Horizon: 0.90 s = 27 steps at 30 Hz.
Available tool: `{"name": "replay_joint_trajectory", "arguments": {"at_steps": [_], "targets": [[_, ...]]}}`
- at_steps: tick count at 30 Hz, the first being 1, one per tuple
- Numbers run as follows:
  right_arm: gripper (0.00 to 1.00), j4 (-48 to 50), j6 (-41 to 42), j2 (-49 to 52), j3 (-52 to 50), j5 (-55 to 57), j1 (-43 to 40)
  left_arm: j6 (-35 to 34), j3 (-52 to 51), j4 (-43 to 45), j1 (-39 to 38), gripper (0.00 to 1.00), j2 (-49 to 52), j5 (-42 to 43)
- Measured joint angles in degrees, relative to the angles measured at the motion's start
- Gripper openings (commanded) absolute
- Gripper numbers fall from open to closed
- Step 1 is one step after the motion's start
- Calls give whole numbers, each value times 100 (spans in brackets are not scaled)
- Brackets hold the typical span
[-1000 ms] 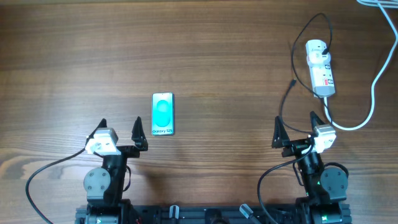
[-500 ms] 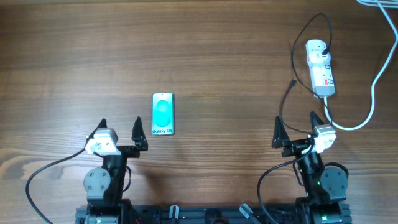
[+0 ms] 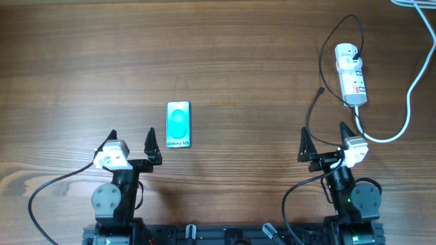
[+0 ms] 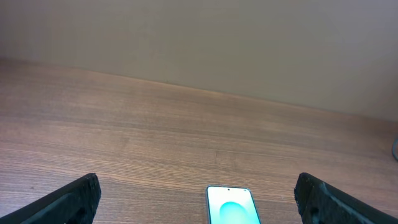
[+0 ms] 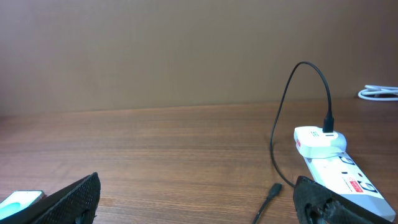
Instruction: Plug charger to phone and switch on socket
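A brown wood-grain table (image 3: 225, 54) fills the overhead view. A thick white-grey cord (image 3: 408, 112) enters at the upper right corner and loops down the right side, then curls back left. In the right wrist view it shows at the far right edge (image 5: 380, 93). A plain beige wall (image 4: 199, 37) stands behind the table.

phone (image 3: 178, 124) screen reading "Galaxy S25", socket (image 3: 351, 75) red markings unreadable

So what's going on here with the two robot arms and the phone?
Nothing is being handled yet. The left gripper and right gripper are both open and empty. The small smartphone with the cyan screen lies flat ahead of the left gripper. The thin black charger cable runs from the white power strip, its free tip loose on the wooden table.
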Motion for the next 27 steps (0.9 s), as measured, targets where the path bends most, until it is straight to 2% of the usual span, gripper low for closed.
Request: {"name": "replay_joint_trajectory", "arguments": {"at_steps": [4, 8, 13, 16, 27], "targets": [[100, 0, 0, 0, 0, 0, 0, -59, 0, 0, 0, 100, 0, 2], [100, 0, 0, 0, 0, 0, 0, -442, 66, -144, 0, 100, 0, 52], [100, -2, 0, 0, 0, 0, 0, -616, 1021, -1165, 0, 100, 258, 199], [99, -2, 0, 0, 0, 0, 0, -638, 1626, -1414, 0, 100, 654, 221], [100, 0, 0, 0, 0, 0, 0, -658, 4682, -3803, 0, 100, 3718, 848]]}}
